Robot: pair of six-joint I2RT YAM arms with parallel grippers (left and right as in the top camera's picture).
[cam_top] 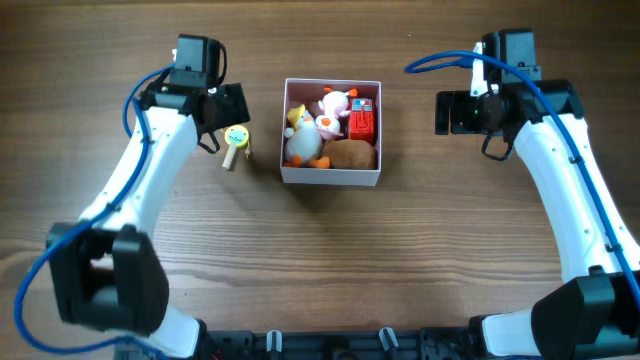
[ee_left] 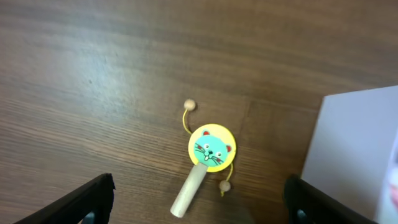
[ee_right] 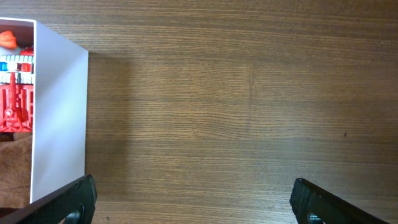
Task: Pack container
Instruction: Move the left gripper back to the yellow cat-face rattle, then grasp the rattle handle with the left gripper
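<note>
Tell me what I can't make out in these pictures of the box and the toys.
- Overhead: whatever lies under the brown plush and the other toys piled in the box is covered by them.
- Left wrist: the right edge cuts off the box; only an outer wall and a blurred sliver of the inside show.
- Right wrist: the left edge cuts off most of the box, leaving part of a red toy.
- Overhead: the rattle face is too small to read.

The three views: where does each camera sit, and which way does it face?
Overhead: above the table, facing down on the box; left arm and right arm show.
Left wrist: on the left arm, facing down at a toy drum; the open left pincer shows.
Right wrist: on the right arm, facing down at the table; the open right pincer shows.
Shared: the box is in all three; the toy drum in overhead and left wrist.
</note>
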